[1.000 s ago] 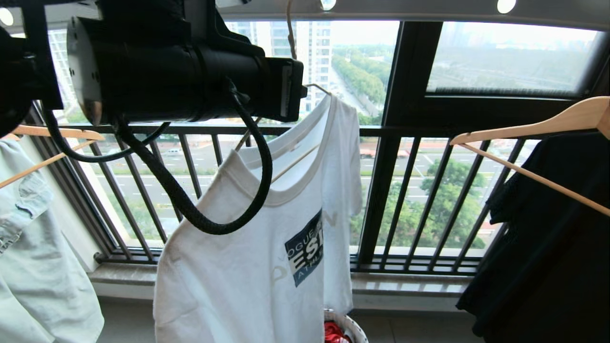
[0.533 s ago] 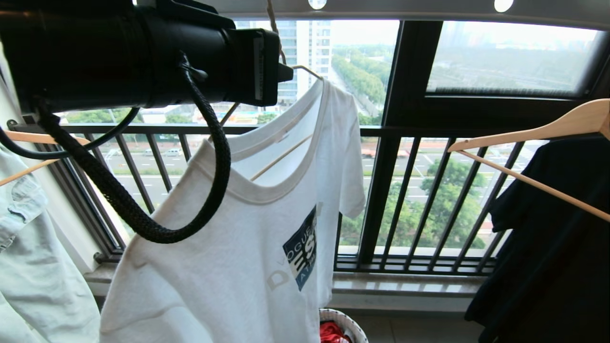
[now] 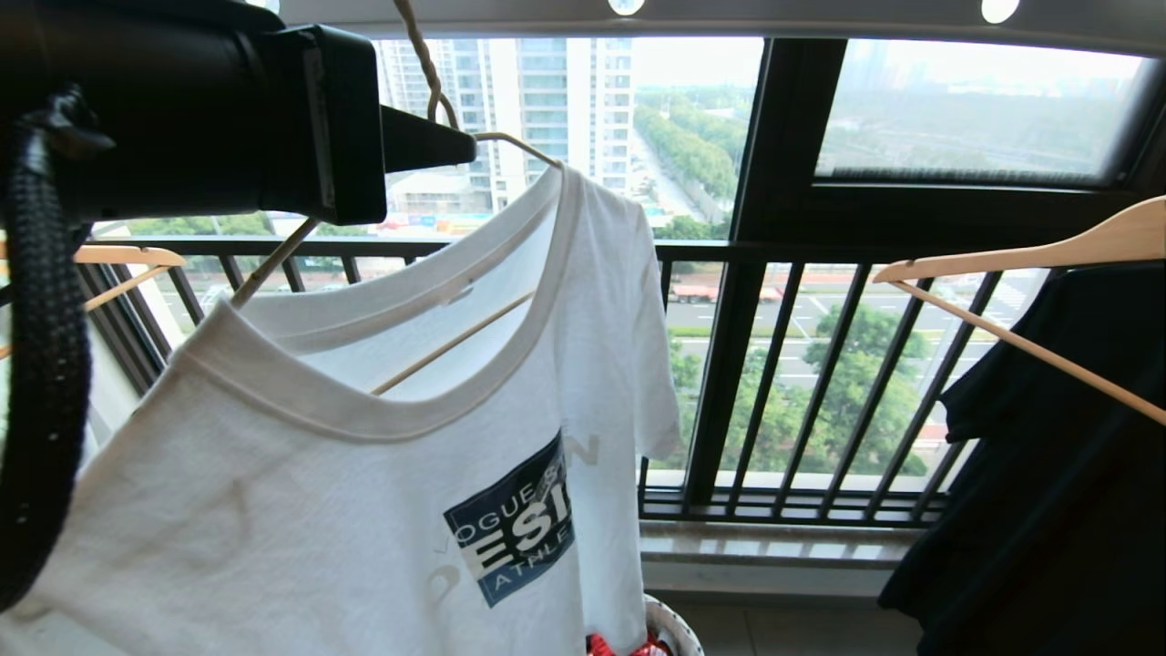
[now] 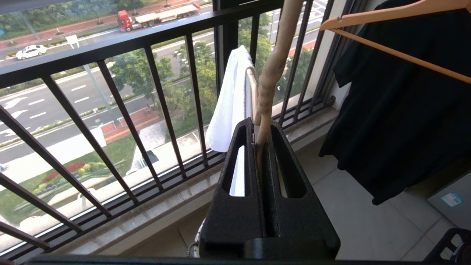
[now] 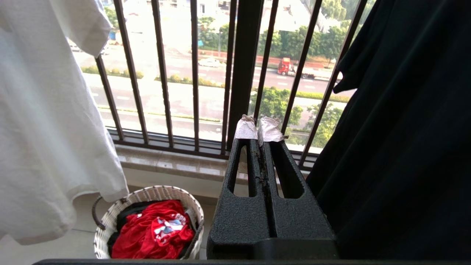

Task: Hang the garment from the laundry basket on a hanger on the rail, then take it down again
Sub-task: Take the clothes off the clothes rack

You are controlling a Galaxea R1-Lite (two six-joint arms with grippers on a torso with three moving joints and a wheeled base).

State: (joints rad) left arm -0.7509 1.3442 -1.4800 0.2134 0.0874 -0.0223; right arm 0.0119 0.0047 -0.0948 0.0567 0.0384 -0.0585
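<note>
Red cloth in laundry basket [image 5: 110, 215]: right wrist and head views.

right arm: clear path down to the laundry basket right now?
Probably yes. The right claw, shut and empty, hangs above and to the right of the laundry basket; bare floor lies between. The T-shirt hem overhangs only the basket's left side.
</note>
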